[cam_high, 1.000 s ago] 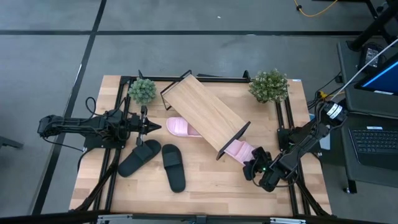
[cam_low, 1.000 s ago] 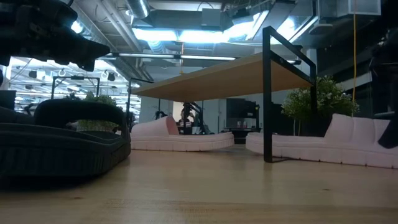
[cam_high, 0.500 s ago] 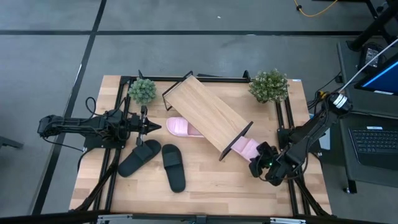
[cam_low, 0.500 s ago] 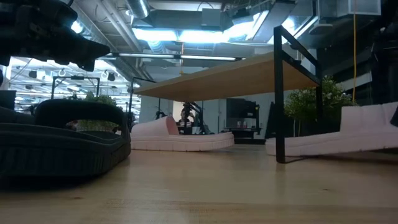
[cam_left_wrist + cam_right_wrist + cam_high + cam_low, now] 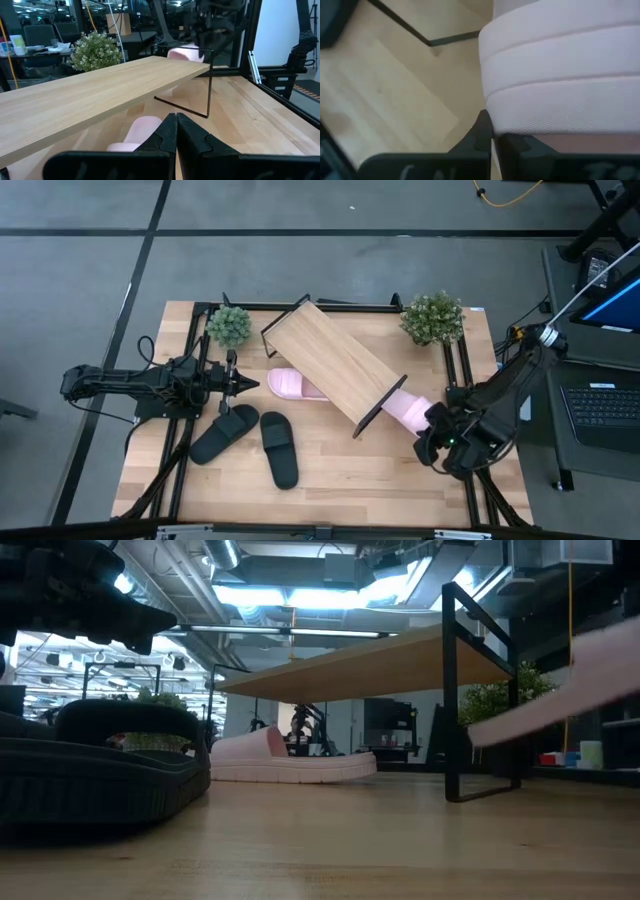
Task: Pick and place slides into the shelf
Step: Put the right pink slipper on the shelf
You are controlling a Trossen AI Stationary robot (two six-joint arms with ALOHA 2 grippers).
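The shelf (image 5: 335, 365), a light wood board on a thin black frame, stands slantwise mid-table. One pale pink slide (image 5: 285, 385) lies flat on its sole under the shelf's left end. My right gripper (image 5: 436, 436) is shut on the other pink slide (image 5: 408, 409), which is held off the table beside the shelf's right leg; the low view shows this slide (image 5: 560, 690) tilted. Two black slides (image 5: 225, 433) (image 5: 280, 448) lie on their soles at the near left. My left gripper (image 5: 246, 383) hovers shut and level left of the shelf, holding nothing. My right gripper pinches an edge of the pink slide (image 5: 495, 131) at the end nearest the table's right edge. The fingers slant down at it from the near right. The slide is clear of the table and tilted, its held end high and its free end (image 5: 480, 732) low by the shelf's leg.
Two small potted plants (image 5: 229, 326) (image 5: 432, 318) stand at the far corners. Black frame rails run along the table's left and right edges. Bare wood shows along the near edge, right of the black slides. A laptop (image 5: 605, 405) sits beyond the right edge.
My right gripper has risen and shifted toward the table's right edge, still shut on the pink slide. The slide has come off the table and tipped, its held end going up first and its free end following clear of the wood.
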